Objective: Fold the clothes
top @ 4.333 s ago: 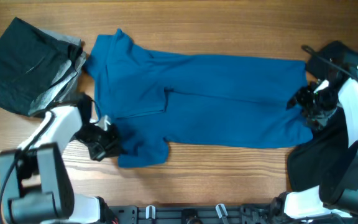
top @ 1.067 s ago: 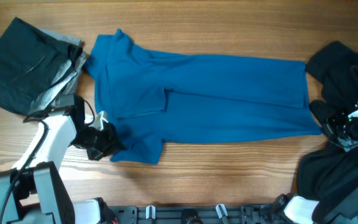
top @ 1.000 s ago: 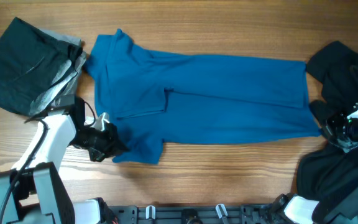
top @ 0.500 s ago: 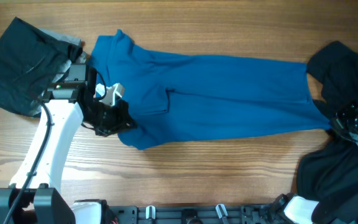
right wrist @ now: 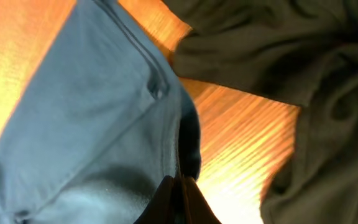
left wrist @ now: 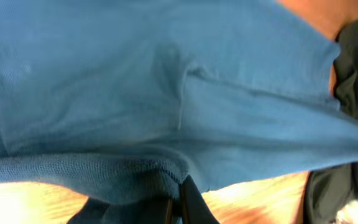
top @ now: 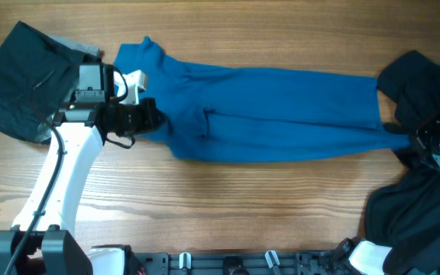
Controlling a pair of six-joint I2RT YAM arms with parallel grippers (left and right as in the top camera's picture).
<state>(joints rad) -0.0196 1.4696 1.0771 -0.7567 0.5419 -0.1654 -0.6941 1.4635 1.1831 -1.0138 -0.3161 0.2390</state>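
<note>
Wood-grain table (top: 228, 214) carries a lengthwise fold, by my judgement. The left gripper (left wrist: 176, 198) and right gripper (right wrist: 180, 186) are each pinched tight on the near edge of the blue polo shirt (top: 281, 107), which stretches across the middle. The next move calls for carrying that edge farther over and laying it flat. A black garment (top: 403, 221) crowds the near right, and a black and grey pile (top: 21, 76) lies far left.

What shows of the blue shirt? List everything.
The shirt is medium-blue soft knit, stretched lengthwise across the wooden table, collar at the left, hem at the right, wrinkled along its length. The left gripper pinches its near left edge; the right gripper pinches its near hem corner. Black clothes lie near both ends.
</note>
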